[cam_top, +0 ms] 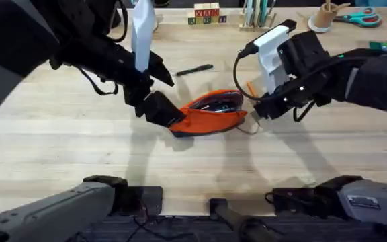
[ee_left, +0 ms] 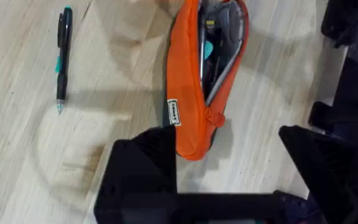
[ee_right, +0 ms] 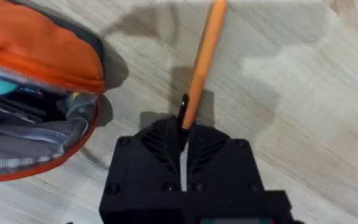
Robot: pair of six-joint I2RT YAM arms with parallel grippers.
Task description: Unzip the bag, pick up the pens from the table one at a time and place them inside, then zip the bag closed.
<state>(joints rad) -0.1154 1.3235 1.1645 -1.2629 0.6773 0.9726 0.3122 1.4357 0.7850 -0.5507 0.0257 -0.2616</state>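
Bench [cam_top: 79,148] is light plank wood, grain visible, taking up most of my overhead.

Bag [cam_top: 210,114] sits near the middle of the bench, lying on its side, zip open. Through the mouth I see grey lining and some contents, incl. something teal; can't identify them. Left wrist view shows the same bag [ee_left: 197,87], small white label on the orange side, orange pull tab at the end nearest the claw.

Left claw [cam_top: 158,109] is at the bag's left end. From its wrist cam the fingers stand spread, one finger [ee_left: 145,162] above the end of the bag, the other well off to the side. I don't see it pinching anything.

Right claw [cam_top: 261,106] is just past the bag's right end, low over the bench. Its wrist cam shows the fingers pressed together on the black end of the orange pen [ee_right: 201,62]; pen body sticks out away from the claw, angled over bare wood, beside the open bag mouth [ee_right: 36,93]. Can't tell if the far end touches the bench. In overhead only a sliver of that pen [cam_top: 250,88] shows beside the claw.

Black pen [cam_top: 195,69] lies flat on the bench beyond the bag, apart from it, near neither claw. Left wrist cam shows it [ee_left: 62,59] with teal accents on the barrel.
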